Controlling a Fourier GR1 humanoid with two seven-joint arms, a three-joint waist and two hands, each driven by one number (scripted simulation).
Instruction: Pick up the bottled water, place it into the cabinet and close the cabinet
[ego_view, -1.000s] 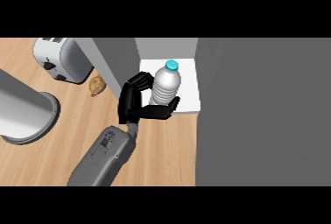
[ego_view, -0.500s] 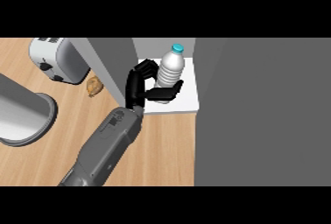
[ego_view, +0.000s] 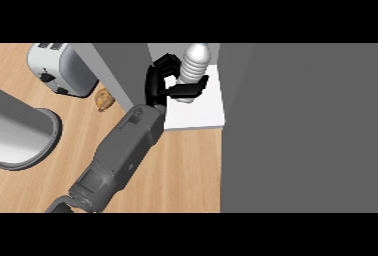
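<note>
The water bottle (ego_view: 193, 65) is pale with a ribbed body and stands upright over the white cabinet floor (ego_view: 196, 117), deep in the opening near the view's top. My left hand (ego_view: 156, 82) is shut on it. The fingers run up the bottle's left side and curl over its far side, and the thumb (ego_view: 188, 90) crosses its near side. The bottle's base shows below the thumb, but I cannot tell whether it rests on the floor. The grey forearm (ego_view: 122, 150) comes in from the lower left. No right hand shows.
A grey cabinet panel (ego_view: 118, 65) stands just left of the hand. A broad grey surface (ego_view: 295, 125) fills the right side. On the wooden counter (ego_view: 184, 170) are a silver toaster (ego_view: 55, 67), a small brown pastry (ego_view: 103, 100) and a large grey vessel (ego_view: 22, 140).
The left hand has carried the bottle farther into the cabinet, away from me and slightly right. The forearm has stretched out after it. The bottle's blue cap no longer shows.
</note>
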